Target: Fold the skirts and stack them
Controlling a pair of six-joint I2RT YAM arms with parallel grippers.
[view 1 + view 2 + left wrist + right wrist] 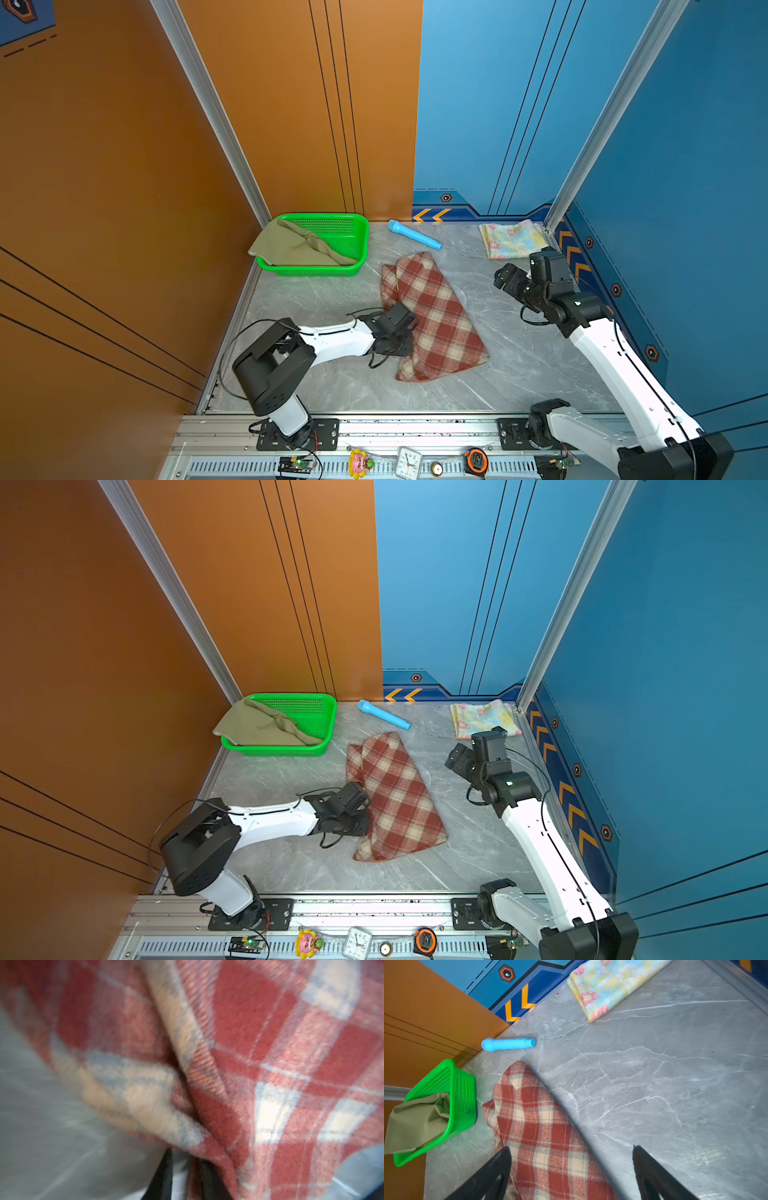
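The red-and-cream plaid skirt (434,316) (397,800) lies folded lengthwise in the middle of the table. At its left edge sits my left gripper (405,338) (184,1157). The jaws stand narrowly apart there, with the plaid hem (270,1043) draped over one finger. To the right of the plaid skirt (539,1126) my right gripper (505,276) (457,756) (571,1148) hangs above the table, wide open and empty. The floral pastel skirt (513,239) (484,717) (612,982) lies folded in the far right corner. The olive-green skirt (291,247) (259,727) (415,1122) is crumpled in the basket.
A green mesh basket (365,235) (332,717) (465,1093) stands at the far left against the orange wall. Between the basket and the floral skirt lies a light-blue tube (413,235) (384,715) (508,1044). Walls close in the left, back and right sides.
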